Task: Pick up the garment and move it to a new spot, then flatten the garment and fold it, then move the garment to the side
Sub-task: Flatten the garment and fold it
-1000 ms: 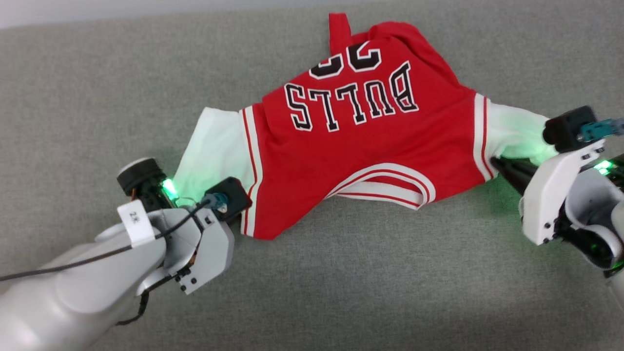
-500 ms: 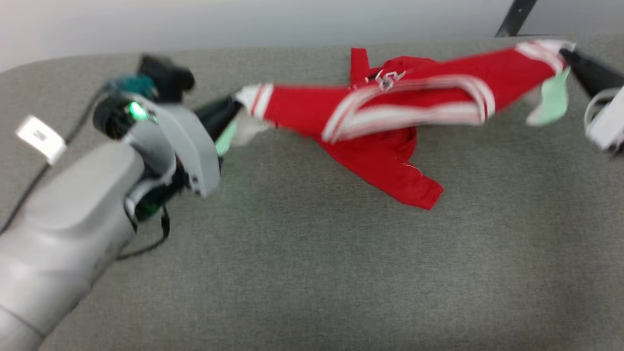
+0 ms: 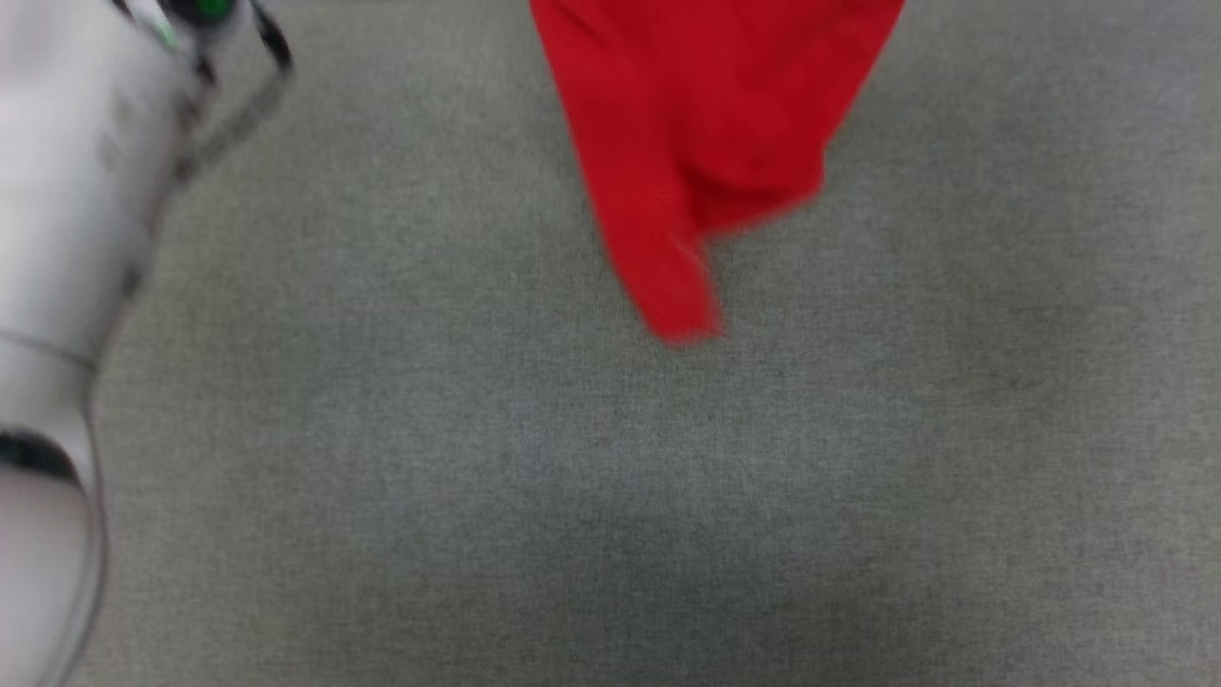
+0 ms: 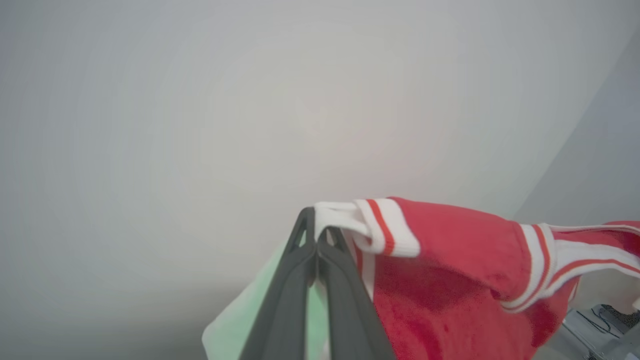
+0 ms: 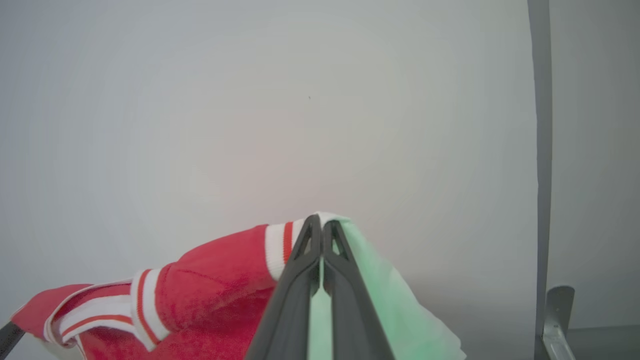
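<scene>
**A:** Head view first. What takes up the most room?

**B:** A grey fabric surface fills most of it, all blurred. In both wrist views a plain pale wall stands behind the raised fingers.

**A:** And the shirt?

**B:** The red jersey hangs down from the top centre of the head view. Its lower end tapers over the grey fabric, and I cannot tell whether it touches. The wrist views show it strung in the air between the two grippers.

**A:** Any arm in sight?

**B:** The left forearm, pale and blurred, runs down the head view's left edge. A dark cable loops beside it.

**A:** How do the pincers stand?

**B:** The left gripper has its fingers pressed together, pinching the jersey's white sleeve edge right by the striped trim. The right gripper is pressed together too, pinching the opposite sleeve. That sleeve looks green-tinted and drapes past the fingers.
</scene>
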You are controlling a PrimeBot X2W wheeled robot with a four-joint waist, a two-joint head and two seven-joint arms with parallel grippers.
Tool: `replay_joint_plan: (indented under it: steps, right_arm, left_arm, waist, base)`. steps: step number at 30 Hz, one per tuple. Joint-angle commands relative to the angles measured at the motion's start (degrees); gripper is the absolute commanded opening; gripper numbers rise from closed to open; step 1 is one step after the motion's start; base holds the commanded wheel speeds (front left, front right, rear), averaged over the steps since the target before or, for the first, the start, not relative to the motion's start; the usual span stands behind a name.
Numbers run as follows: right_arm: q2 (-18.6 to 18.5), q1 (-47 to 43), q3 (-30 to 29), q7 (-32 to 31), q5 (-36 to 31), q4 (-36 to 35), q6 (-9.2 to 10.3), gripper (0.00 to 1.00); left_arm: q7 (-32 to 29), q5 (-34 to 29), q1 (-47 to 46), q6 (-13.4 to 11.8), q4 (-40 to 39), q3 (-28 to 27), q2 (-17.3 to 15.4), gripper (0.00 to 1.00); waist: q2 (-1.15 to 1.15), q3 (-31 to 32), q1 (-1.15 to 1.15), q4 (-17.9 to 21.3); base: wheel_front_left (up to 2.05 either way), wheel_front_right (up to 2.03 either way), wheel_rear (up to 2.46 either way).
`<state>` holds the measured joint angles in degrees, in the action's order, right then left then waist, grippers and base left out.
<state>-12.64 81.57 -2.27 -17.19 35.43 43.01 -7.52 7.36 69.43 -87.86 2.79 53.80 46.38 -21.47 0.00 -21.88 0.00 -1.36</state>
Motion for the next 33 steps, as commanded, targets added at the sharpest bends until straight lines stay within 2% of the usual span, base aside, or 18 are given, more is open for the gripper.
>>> replay_joint_plan:
  steps: [1,4,7,10,13,16,21,27,31,33]
  right_arm:
    - [0.13,4.26,-1.04,2.88,-1.81,2.41,0.07,0.0]
    - [0.8,11.14,-3.09,7.7,-3.14,6.25,0.07,0.0]
    - [0.86,14.05,-4.22,9.86,-3.27,8.24,0.08,0.0]
    - [1.11,15.66,-3.64,10.8,-2.3,9.94,0.07,0.0]
    - [0.66,13.28,-1.07,9.44,-1.14,9.86,0.07,0.0]
    - [-0.64,8.33,2.67,6.71,1.18,8.21,0.07,0.0]
    - [-4.08,-3.45,8.7,1.18,6.72,1.35,0.07,0.0]
    - [-9.59,-20.36,11.38,-3.81,13.68,-10.01,0.07,0.0]
    - [-11.84,-33.11,11.15,-6.96,17.12,-18.65,0.07,0.0]
    - [-12.63,-39.55,10.41,-8.68,18.04,-22.93,0.07,0.0]
  left_arm:
    - [2.21,-0.8,-4.01,-0.74,2.41,-0.9,0.4,0.0]
    - [5.38,-1.32,-10.49,-1.18,5.47,-2.63,1.23,0.0]
    - [6.48,-1.38,-13.04,-0.93,7.07,-3.7,1.61,0.0]
    - [6.36,-1.24,-14.01,1.19,8.73,-3.64,2.76,0.0]
    - [3.21,-0.24,-11.79,3.34,9.73,-2.91,3.55,0.0]
    - [0.19,0.77,-6.86,4.44,8.88,-1.52,4.05,0.0]
    - [-3.08,3.45,4.52,4.7,1.5,0.61,1.71,0.0]
    - [-4.02,7.8,20.03,4.7,-11.6,1.95,-4.88,0.0]
    - [-2.93,9.69,30.61,4.69,-19.01,2.46,-9.14,0.0]
    - [-2.49,10.76,36.08,3.73,-23.45,2.83,-10.95,0.0]
  waist:
    - [0.0,-3.08,0.0,0.29]
    - [0.0,-3.58,0.0,0.45]
    - [0.0,-3.51,0.0,0.6]
    - [0.0,-2.5,0.0,0.61]
    - [0.0,-1.34,0.0,0.67]
    - [0.0,0.08,0.0,0.35]
    - [0.0,2.09,0.0,-0.01]
    - [0.0,5.16,0.0,-0.17]
    - [0.0,8.07,0.0,0.08]
    - [0.0,9.43,0.0,0.34]
  base:
    - [0.0,0.0,0.0]
    - [0.0,0.0,0.0]
    - [0.0,0.0,0.0]
    - [0.0,0.0,0.0]
    - [0.0,0.0,0.0]
    - [0.0,0.0,0.0]
    - [0.0,0.0,0.0]
    - [0.0,0.0,0.0]
    - [0.0,0.0,0.0]
    - [0.0,0.0,0.0]
